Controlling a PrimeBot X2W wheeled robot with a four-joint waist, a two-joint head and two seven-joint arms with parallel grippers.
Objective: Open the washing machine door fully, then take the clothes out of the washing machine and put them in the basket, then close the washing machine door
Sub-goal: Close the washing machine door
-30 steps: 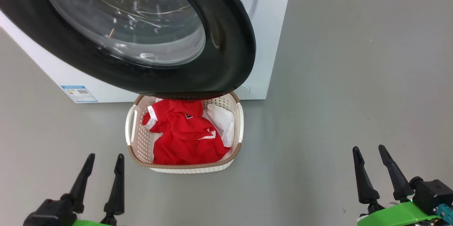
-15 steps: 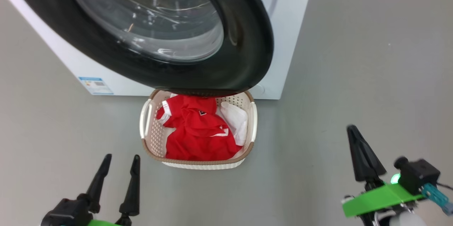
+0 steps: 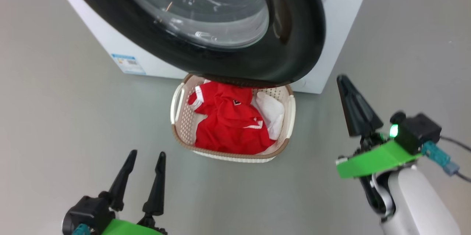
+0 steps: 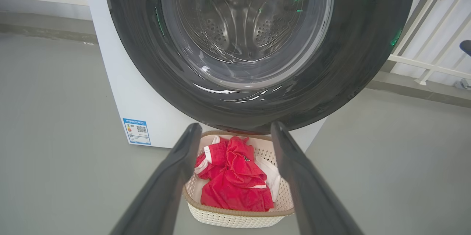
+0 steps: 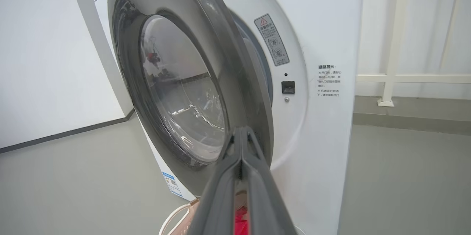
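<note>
Clothes (image 3: 232,126) in basket (image 3: 235,157), basket on floor (image 3: 73,117) beneath door (image 3: 294,43), before washing machine (image 3: 338,25)

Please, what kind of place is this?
Probably a bare indoor test room set up for laundry, not a home: a washing machine stands on a plain grey floor, with white railings behind it and a basket of clothes in front.

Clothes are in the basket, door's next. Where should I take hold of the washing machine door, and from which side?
I'd take the washing machine door by its wide black rim at the free, latch-side edge, coming from the robot's right with the right hand. The door stands swung out with that edge nearest this hand; the bulging glass gives no hold.
</note>
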